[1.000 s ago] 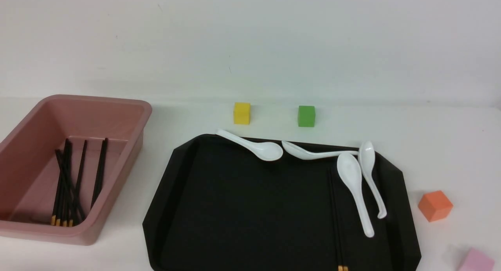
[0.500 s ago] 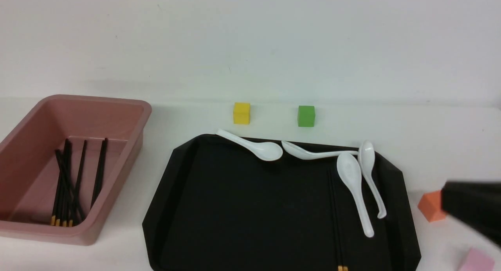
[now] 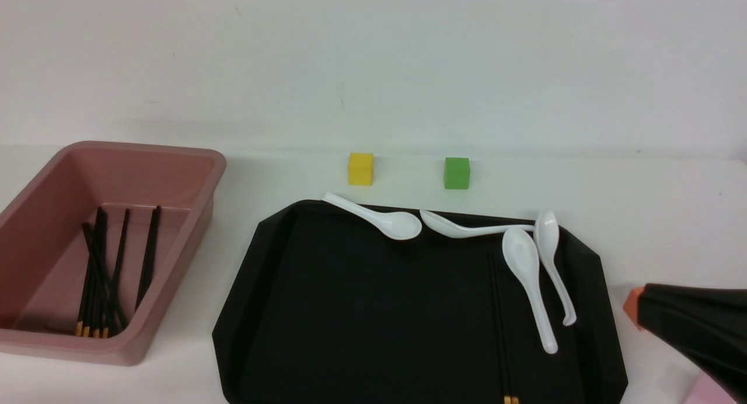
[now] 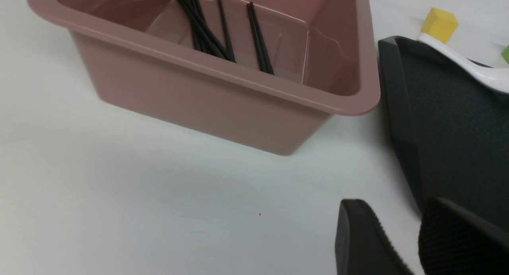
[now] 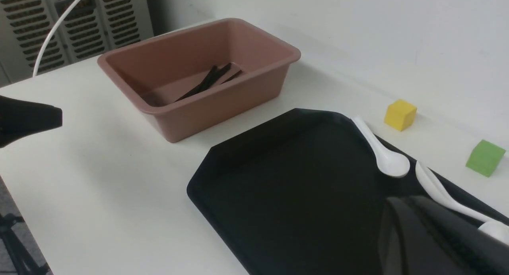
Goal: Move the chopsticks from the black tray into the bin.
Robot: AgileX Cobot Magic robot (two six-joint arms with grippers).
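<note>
Front view: one pair of chopsticks [image 3: 501, 334] yet to move, on the black tray [image 3: 350, 310], near the right gripper [image 3: 671, 319], to its left; other sticks [image 3: 102, 275] lie in the bin [image 3: 192, 217], far off.
Left wrist: left gripper [image 4: 401, 231] slightly apart, empty; bin just ahead.
Right wrist: fingers shut, empty, over the tray.

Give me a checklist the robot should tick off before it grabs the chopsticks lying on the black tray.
1. Target found: chopsticks lie on the black tray, right side, gold ends nearest the robot: ok.
2. Clear of neighbours: a white spoon lies close alongside; touching or not: cannot tell.
3. Right gripper open and empty: not ok, it is shut.
4. Right gripper above the chopsticks: not ok, it shows beyond the tray's right edge.
5. Bin has room: ok, only a few sticks on its floor.
</note>
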